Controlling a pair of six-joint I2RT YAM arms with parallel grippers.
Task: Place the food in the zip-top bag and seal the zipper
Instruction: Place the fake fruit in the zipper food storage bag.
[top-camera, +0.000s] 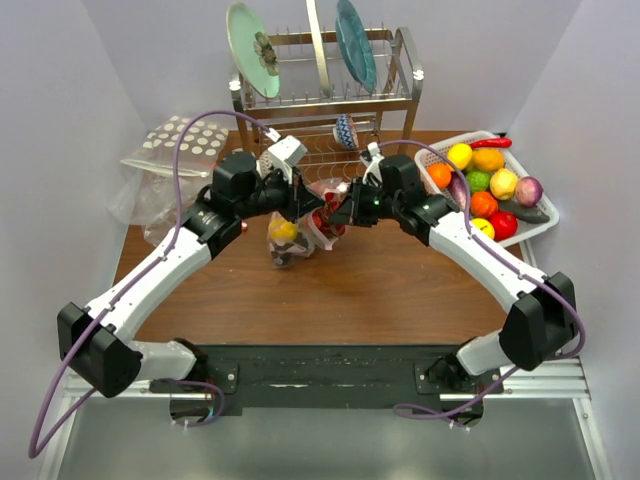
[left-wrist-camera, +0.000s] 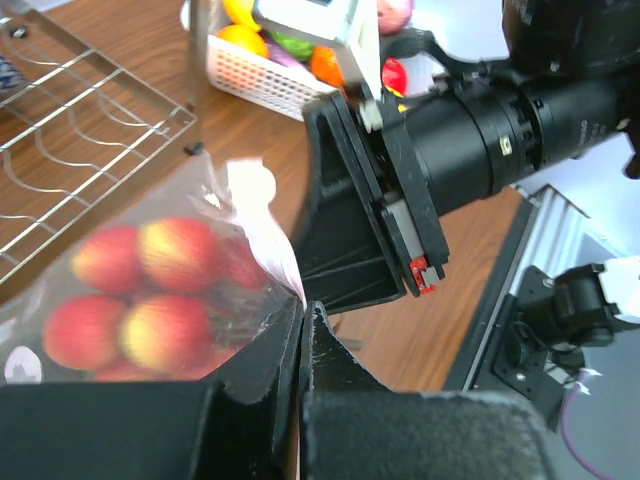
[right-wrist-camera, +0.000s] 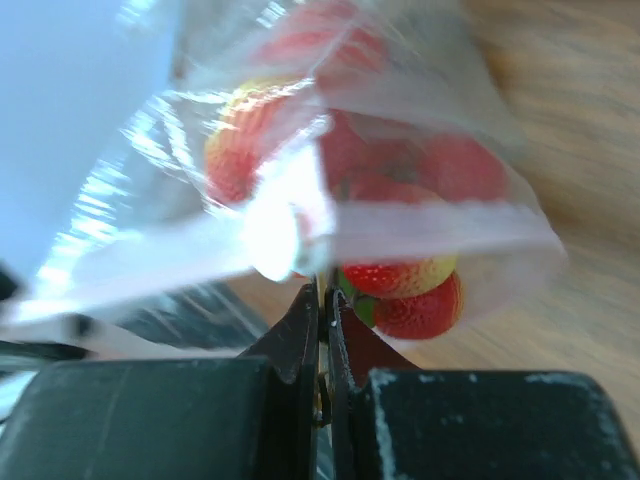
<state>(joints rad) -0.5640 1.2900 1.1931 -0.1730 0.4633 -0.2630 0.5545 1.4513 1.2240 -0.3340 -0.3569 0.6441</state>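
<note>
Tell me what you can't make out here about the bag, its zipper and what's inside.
1. The zipper: the left wrist view shows only a short run above the left gripper; pressed shut or not, cannot tell.
2. Top view: that gripper and the right gripper cover the mouth of the zip-top bag.
3. Right wrist view: motion blur smears the red food inside.

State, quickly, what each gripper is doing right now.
Left gripper: closed, pinching the bag.
Right gripper: closed, pinching the same bag.
</note>
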